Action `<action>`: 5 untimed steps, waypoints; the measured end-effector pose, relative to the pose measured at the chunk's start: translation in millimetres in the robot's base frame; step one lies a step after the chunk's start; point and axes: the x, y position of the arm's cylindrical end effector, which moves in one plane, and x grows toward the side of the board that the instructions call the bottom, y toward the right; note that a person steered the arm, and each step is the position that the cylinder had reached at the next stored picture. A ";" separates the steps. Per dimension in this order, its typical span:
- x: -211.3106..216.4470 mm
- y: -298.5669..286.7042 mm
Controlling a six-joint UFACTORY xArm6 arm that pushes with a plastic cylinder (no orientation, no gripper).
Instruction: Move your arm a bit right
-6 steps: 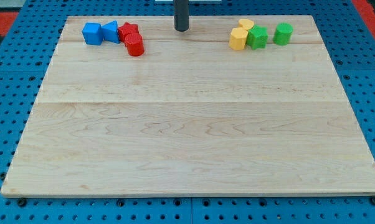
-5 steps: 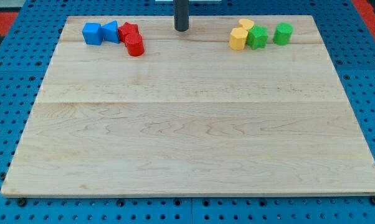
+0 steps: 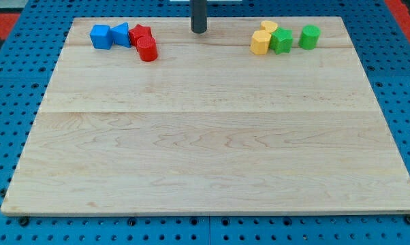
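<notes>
1. My tip (image 3: 199, 32) rests on the wooden board (image 3: 212, 150) near the frame's top edge, slightly left of centre; the dark rod runs straight up out of the top of the frame.
2. The arm ends in this plain rod, so nothing opens or closes and nothing is held; the tip touches no block.
3. At the upper left of the frame sits a cluster of four blocks. The blue cube (image 3: 100, 37) is leftmost, with a blue wedge-like block (image 3: 121, 34) just beside it on its right.
4. A red block of irregular shape (image 3: 140, 34) touches the blue wedge-like block's right side, and a red cylinder (image 3: 148, 50) sits against it, just below and slightly right.
5. My tip stands to the right of this cluster, apart from the red pair.
6. At the upper right of the frame sits a second group. A yellow block (image 3: 260, 43) lies at its left, with another yellow block (image 3: 268, 27) just above and behind it.
7. A green block of irregular shape (image 3: 282, 41) touches the yellow pair's right side, and a green cylinder (image 3: 309, 37) stands near it, a little apart to the right.
8. My tip lies between the two groups, somewhat nearer the red blocks than the yellow ones.
9. A blue pegboard surface (image 3: 14, 122) surrounds the board.
</notes>
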 end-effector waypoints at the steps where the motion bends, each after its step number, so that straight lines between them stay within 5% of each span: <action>1: -12.7 16.7; 3: -22.7 70.6; 5: 36.9 11.7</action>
